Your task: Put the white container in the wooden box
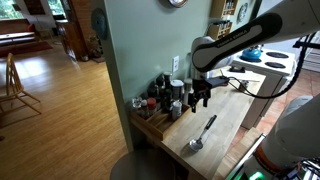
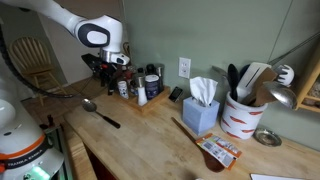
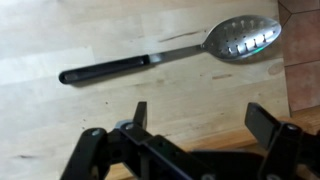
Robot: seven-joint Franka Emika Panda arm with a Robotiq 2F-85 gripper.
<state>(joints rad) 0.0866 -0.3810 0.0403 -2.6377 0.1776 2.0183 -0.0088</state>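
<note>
Over the pale wood countertop, gripper hangs with black fingers spread wide, nothing between them. Below it a slotted metal spoon, oval bowl, slim black handle, lies flat. White container, short cylinder, stands at the light wooden box by the wall; inside or beside, can't tell

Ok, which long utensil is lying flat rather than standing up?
The slotted spoon with the black handle, flat on the bare counter by the tool; a wooden spoon lies flat too, and other utensils stand upright in the red-banded crock.
</note>
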